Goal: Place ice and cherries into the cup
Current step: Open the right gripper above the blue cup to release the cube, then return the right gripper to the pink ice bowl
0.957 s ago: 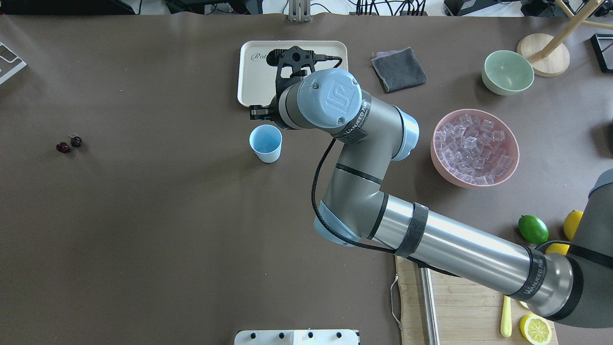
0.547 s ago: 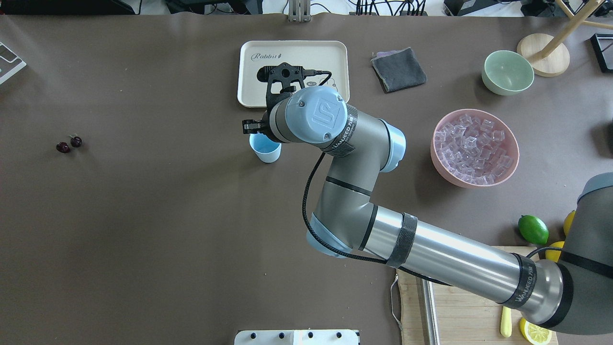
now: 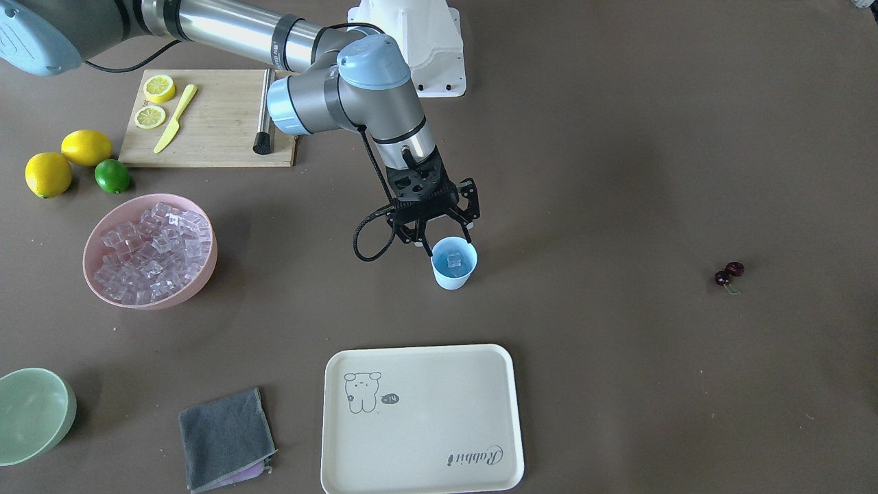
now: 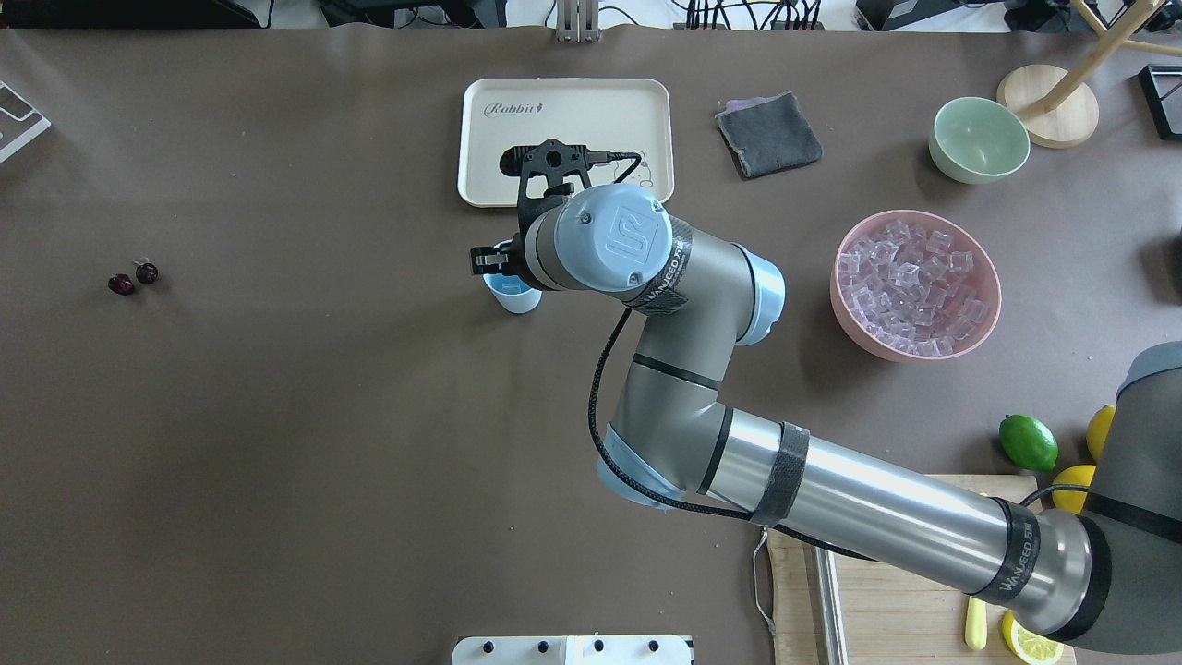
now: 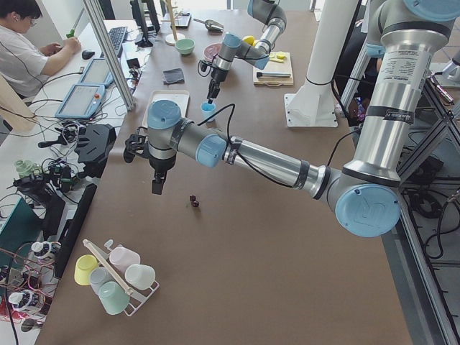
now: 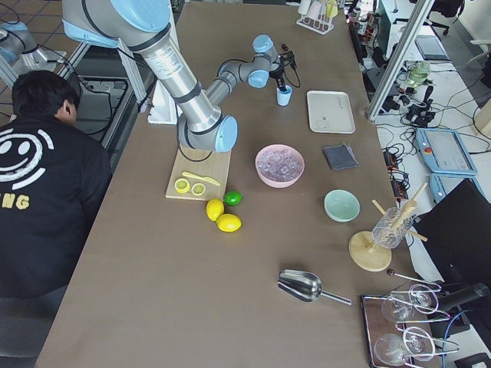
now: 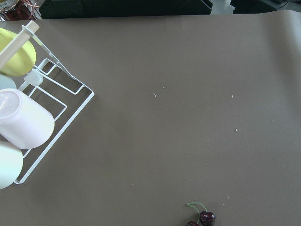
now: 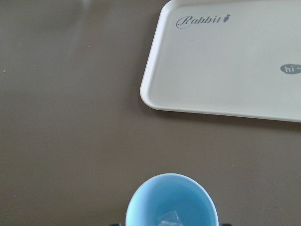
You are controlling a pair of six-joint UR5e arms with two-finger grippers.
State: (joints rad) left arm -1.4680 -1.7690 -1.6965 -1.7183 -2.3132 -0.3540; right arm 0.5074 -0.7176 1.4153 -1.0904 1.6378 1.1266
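Note:
The light-blue cup [image 3: 453,271] stands mid-table with one clear ice cube [image 3: 454,259] lying inside it; the right wrist view also looks down on that cube [image 8: 170,219] in the cup [image 8: 181,190]. My right gripper [image 3: 444,240] hangs just above the cup's rim, open and empty. In the overhead view the wrist hides most of the cup [image 4: 512,297]. More ice [image 3: 147,243] fills the pink bowl [image 3: 175,296]. The cherries [image 3: 728,273] lie alone far off. My left gripper [image 5: 155,184] hovers near the cherries [image 5: 193,201]; I cannot tell whether it is open or shut.
A cream tray [image 3: 422,439] lies just beyond the cup. A grey cloth [image 3: 226,439] and a pale green bowl [image 3: 34,412] sit past the pink bowl. A lime [image 3: 112,175], lemons and a cutting board [image 3: 219,130] are by my base. A cup rack [image 7: 47,122] stands beyond the cherries [image 7: 202,219].
My right gripper has moved from the tray's edge to over the cup. The cup looked empty a second ago and now holds an ice cube.

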